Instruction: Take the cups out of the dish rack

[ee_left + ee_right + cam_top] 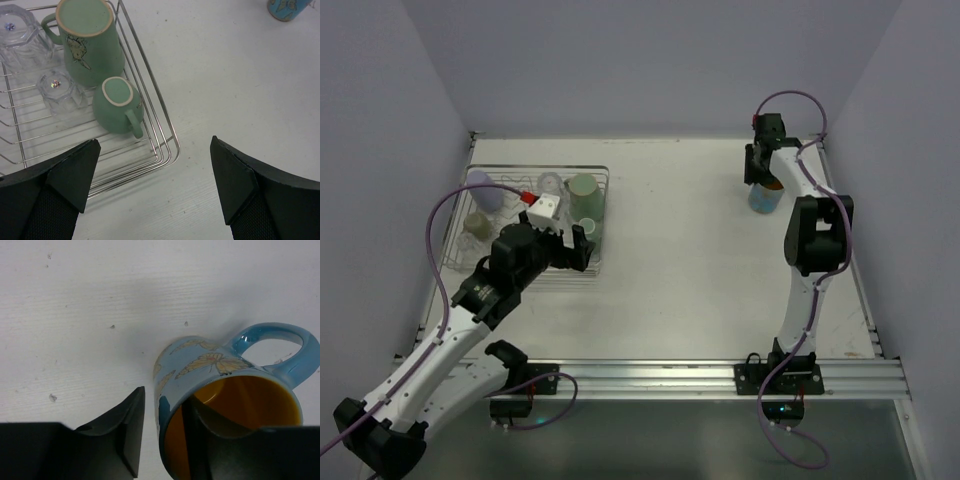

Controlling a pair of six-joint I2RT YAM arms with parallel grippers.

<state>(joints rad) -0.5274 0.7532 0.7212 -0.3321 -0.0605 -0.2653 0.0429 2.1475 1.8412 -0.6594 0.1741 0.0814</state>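
The dish rack [604, 178] stands at the back left, holding two mint-green mugs [583, 188] [586, 225], a lavender cup [485, 197], a beige cup [477, 222] and clear glasses [550, 183]. My left gripper [575, 245] hovers wide open over the rack's near right corner [167, 130]. Its view shows the tall mint mug [92, 47], the small one [117, 107] and upturned glasses [60, 90]. The blue mug [200, 365] with orange inside stands upright on the table at the far right [765, 196]. My right gripper [162, 405] straddles its wall, open, the outer finger apart from it.
White walls close in the table on three sides. A metal rail [670, 375] carrying both arm bases runs along the near edge. The right arm's cable [800, 97] loops above the blue mug.
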